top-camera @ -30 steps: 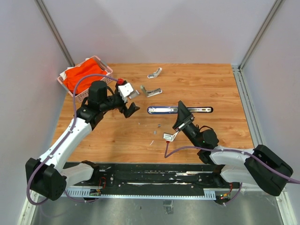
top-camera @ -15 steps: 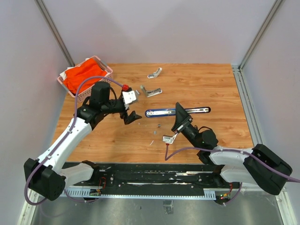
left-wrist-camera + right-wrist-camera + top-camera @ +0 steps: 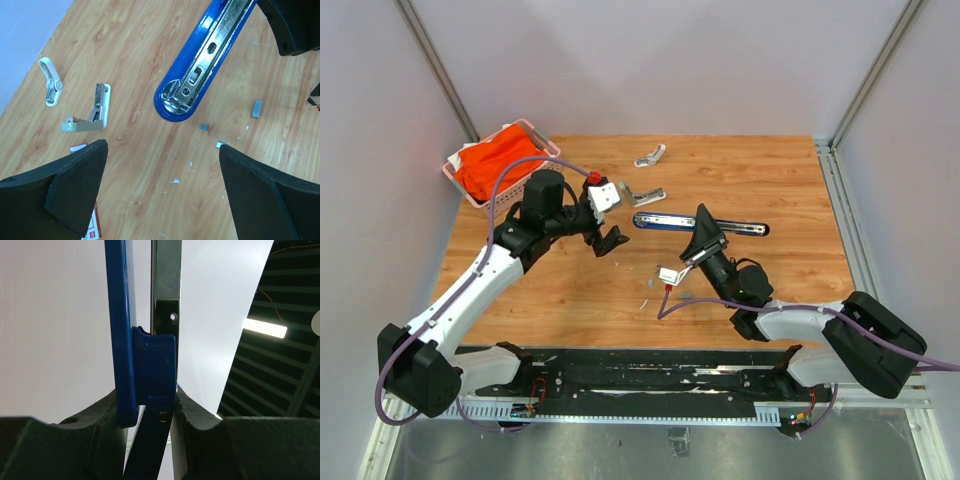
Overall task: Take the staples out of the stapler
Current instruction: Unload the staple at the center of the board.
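The stapler (image 3: pixel 665 221) is swung open into one long line across the middle of the counter (image 3: pixel 790 180), its blue body pointing to the left and its black arm to the right. The right claw (image 3: pixel 703 234) is clamped on it at the middle, where the two halves meet. In the right wrist view the fingers (image 3: pixel 107 412) press from both sides on the stapler (image 3: pixel 120 330), with the blue body on the left and the bare metal rail just beside it. Whether the stapler touches the counter I cannot tell.

The left claw (image 3: pixel 607 218) hangs just left of the stapler's blue end, its jaws wide apart and holding nothing. From its own camera the left claw (image 3: pixel 162 150) frames the rounded blue end of the stapler (image 3: pixel 175 95), with the shiny metal channel open to view.

A short grey strip of staples (image 3: pixel 257 108) lies on the counter (image 3: pixel 125 50) near that blue end, and two smaller grey bits (image 3: pixel 204 127) lie close by.

Two pale plastic pieces (image 3: pixel 92 107) lie apart from the stapler towards the far side. A pink basket (image 3: pixel 552 150) with an orange cloth (image 3: pixel 495 160) stands in the far left corner.
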Action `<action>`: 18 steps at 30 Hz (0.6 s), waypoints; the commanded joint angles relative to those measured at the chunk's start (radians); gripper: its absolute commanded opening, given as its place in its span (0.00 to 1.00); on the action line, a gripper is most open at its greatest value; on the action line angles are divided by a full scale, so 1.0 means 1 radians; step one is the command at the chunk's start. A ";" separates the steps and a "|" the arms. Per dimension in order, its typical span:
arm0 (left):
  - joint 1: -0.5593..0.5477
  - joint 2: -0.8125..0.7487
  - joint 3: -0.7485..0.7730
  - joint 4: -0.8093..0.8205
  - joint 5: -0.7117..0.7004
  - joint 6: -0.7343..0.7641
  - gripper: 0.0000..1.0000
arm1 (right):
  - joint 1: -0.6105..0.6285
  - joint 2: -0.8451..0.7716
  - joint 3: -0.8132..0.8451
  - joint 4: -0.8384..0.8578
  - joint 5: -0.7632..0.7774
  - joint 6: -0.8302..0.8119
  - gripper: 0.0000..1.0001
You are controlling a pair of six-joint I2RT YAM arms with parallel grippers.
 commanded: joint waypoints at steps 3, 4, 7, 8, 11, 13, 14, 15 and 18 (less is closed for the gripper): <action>-0.005 0.005 0.039 0.046 -0.034 -0.042 0.99 | -0.013 0.005 0.035 0.125 0.046 0.070 0.01; -0.005 0.008 0.042 0.047 -0.034 -0.044 0.99 | -0.013 0.007 0.034 0.127 0.046 0.071 0.01; -0.006 0.018 0.058 0.045 -0.021 -0.047 1.00 | -0.013 0.013 0.028 0.130 0.047 0.073 0.01; -0.005 0.024 0.068 0.042 -0.012 -0.049 1.00 | -0.012 0.017 0.026 0.132 0.047 0.075 0.01; -0.013 0.049 0.102 0.017 0.011 -0.035 1.00 | -0.013 0.031 0.020 0.139 0.053 0.091 0.01; -0.028 0.075 0.126 -0.016 0.010 -0.006 1.00 | -0.012 0.048 0.019 0.147 0.059 0.092 0.01; -0.037 0.092 0.138 -0.030 0.008 0.007 1.00 | -0.013 0.054 0.017 0.149 0.063 0.090 0.01; -0.046 0.103 0.149 -0.042 0.008 0.021 1.00 | -0.013 0.059 0.015 0.151 0.065 0.088 0.01; -0.070 0.141 0.176 -0.060 0.008 0.044 1.00 | -0.013 0.059 -0.001 0.150 0.064 0.107 0.01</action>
